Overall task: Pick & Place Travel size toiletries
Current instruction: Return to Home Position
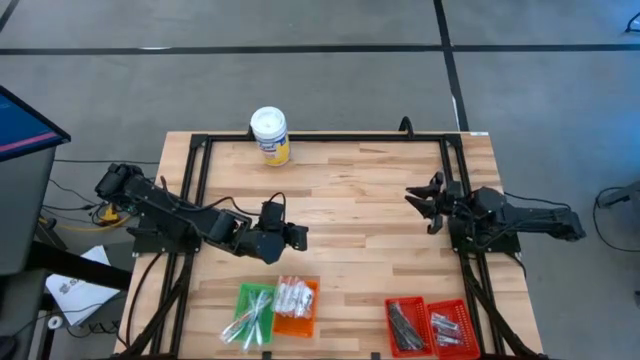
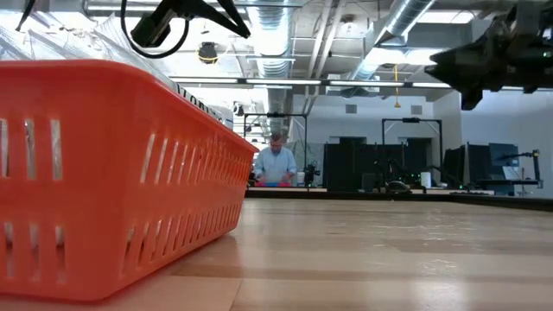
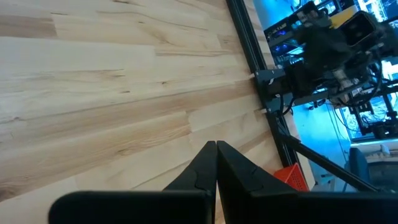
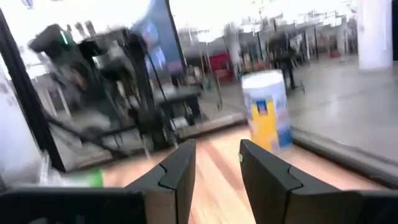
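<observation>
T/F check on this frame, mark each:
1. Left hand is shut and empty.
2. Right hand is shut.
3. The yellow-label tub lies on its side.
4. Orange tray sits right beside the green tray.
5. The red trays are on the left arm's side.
1. True. The left hand has its fingers pressed together with nothing between them.
2. False. The right hand is open and holds nothing.
3. False. The tub stands upright near the far edge of the table.
4. True. The orange tray adjoins the green tray.
5. False. The red trays sit on the right arm's side.
</observation>
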`<state>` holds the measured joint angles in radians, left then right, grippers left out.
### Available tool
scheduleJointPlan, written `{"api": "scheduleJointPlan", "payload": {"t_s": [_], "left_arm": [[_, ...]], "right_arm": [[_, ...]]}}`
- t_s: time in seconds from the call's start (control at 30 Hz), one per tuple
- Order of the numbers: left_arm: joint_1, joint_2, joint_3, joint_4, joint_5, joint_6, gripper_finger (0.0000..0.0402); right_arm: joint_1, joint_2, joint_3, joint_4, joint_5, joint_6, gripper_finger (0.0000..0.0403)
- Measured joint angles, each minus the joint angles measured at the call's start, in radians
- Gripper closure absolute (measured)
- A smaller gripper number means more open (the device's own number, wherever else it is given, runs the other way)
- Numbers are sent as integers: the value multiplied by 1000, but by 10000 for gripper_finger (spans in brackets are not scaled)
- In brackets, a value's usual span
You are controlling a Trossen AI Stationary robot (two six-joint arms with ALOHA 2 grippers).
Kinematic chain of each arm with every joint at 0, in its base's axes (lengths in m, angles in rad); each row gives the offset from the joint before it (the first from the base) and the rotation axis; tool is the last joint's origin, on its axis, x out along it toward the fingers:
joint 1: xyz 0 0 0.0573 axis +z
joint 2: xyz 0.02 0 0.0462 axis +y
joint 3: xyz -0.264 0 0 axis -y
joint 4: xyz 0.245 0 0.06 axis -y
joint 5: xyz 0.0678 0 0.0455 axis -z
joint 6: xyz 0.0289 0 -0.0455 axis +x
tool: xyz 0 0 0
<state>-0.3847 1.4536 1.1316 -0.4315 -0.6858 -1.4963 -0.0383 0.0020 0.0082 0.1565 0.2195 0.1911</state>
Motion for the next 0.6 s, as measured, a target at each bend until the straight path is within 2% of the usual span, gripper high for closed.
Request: {"api": "scheduleJointPlan", "payload": {"t_s": [0.23,0.33,0.6], "left_arm": [[0,0,0,-5,1,0,401],[5,0,0,-10,-20,0,401],[16,0,0,6,-59,16,401]], "right_arm": [[-6,2,0,-27,-5,21,285],[-6,4,0,-34,-6,73,285],[-6,4,-1,-37,-5,80,285]]}}
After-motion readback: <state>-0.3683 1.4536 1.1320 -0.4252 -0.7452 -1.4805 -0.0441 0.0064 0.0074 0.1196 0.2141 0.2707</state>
